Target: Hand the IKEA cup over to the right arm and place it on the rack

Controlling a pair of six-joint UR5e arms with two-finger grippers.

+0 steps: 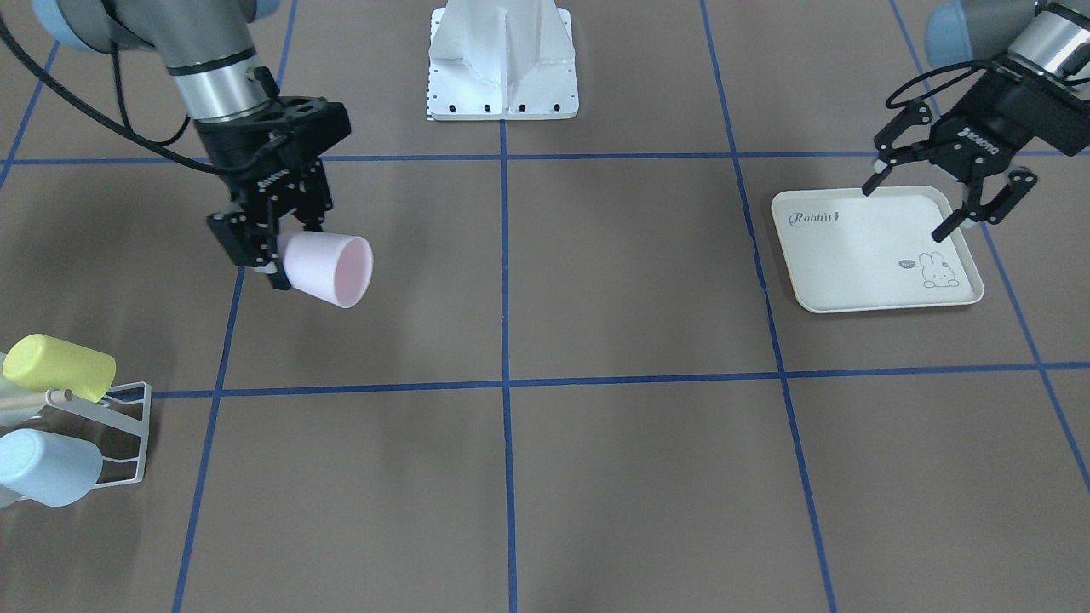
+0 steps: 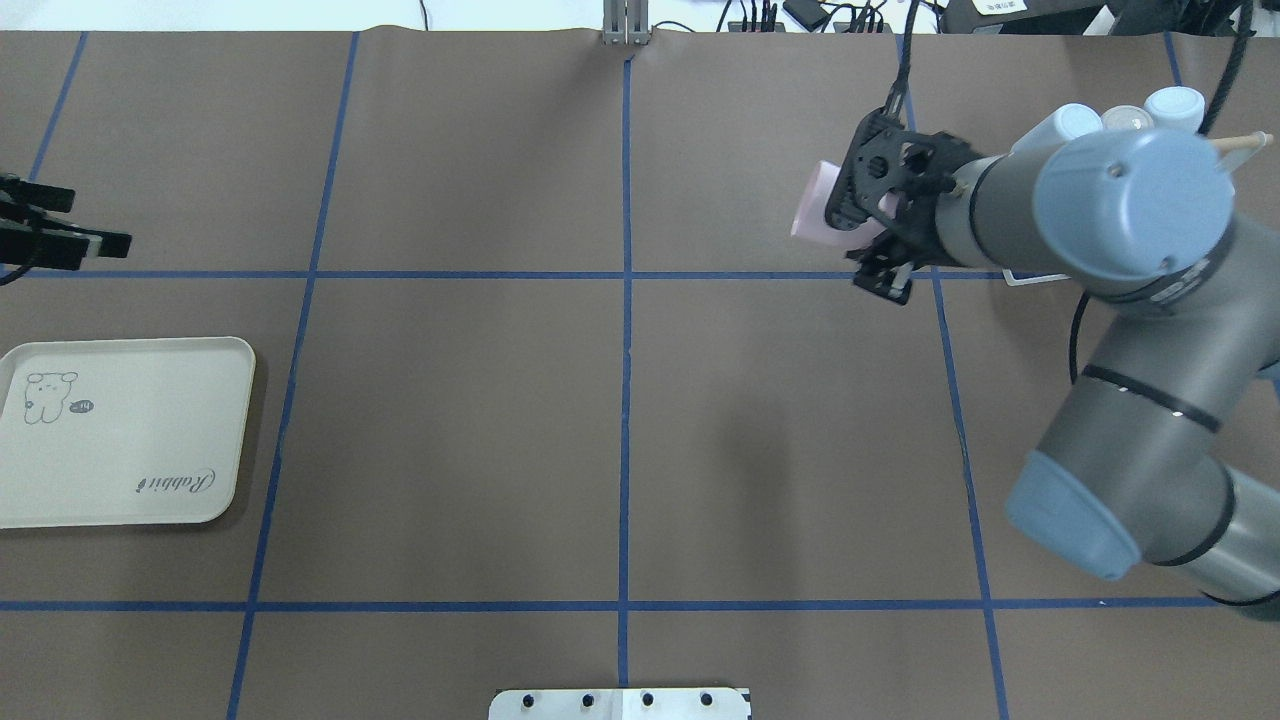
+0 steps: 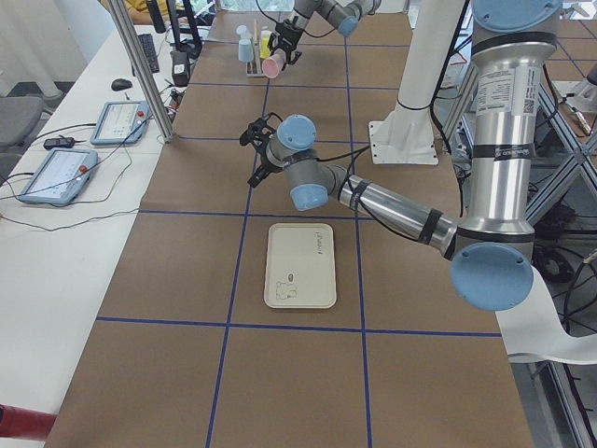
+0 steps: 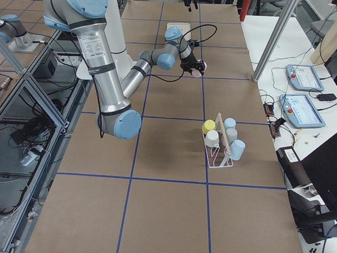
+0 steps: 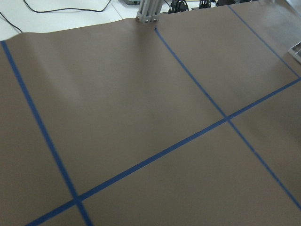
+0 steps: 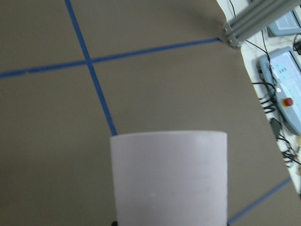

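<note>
The pink IKEA cup [image 1: 332,268] was held clear of the table in the upper left of the front-facing view. It was clenched at its base by the right gripper [image 1: 285,254] and tipped on its side, its mouth turned toward the frame's centre. The rack [image 1: 146,430] was seen at the lower left edge, well apart from that cup, with a yellow cup [image 1: 60,368] and a pale blue cup [image 1: 47,468] carried on it. At the upper right, the left gripper [image 1: 904,211] was spread wide, nothing grasped, above the upper right part of the rabbit tray [image 1: 851,264].
</note>
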